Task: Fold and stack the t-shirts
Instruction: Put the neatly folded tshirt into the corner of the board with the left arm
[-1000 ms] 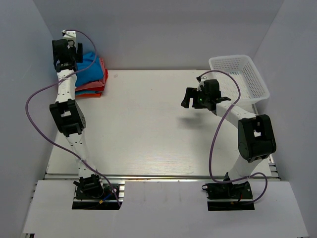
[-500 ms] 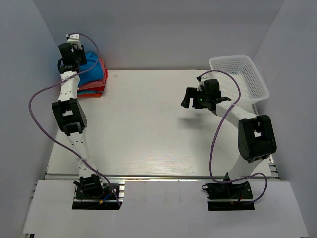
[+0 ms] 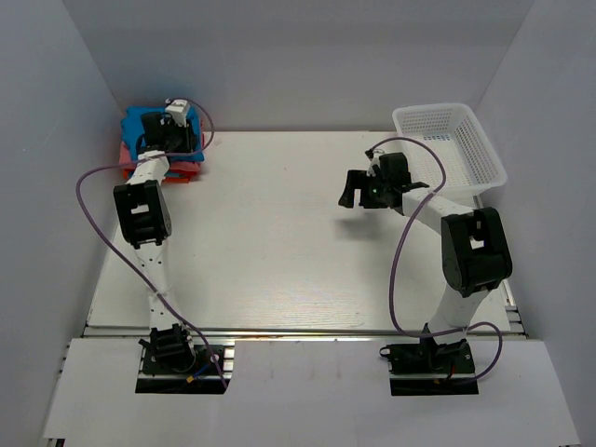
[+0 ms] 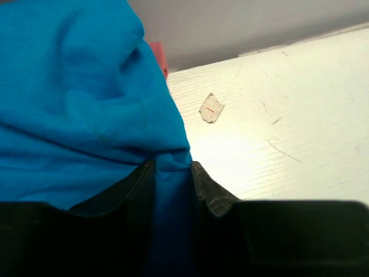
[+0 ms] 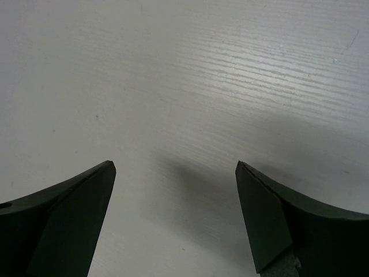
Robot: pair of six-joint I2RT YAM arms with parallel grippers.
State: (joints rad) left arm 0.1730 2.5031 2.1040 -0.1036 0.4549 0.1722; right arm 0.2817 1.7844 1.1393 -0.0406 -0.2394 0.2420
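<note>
The middle of the worktop lies bare from the arm bases up to the back wall, and a pincer can pass there freely. The far left corner is taken by the stack of t-shirts. The left arm leans over it and the left pincer pinches the blue t-shirt, so the near side is blocked. The white basket fills the far right corner. Just left of it, the right pincer hovers above bare worktop with its jaws wide apart.
</note>
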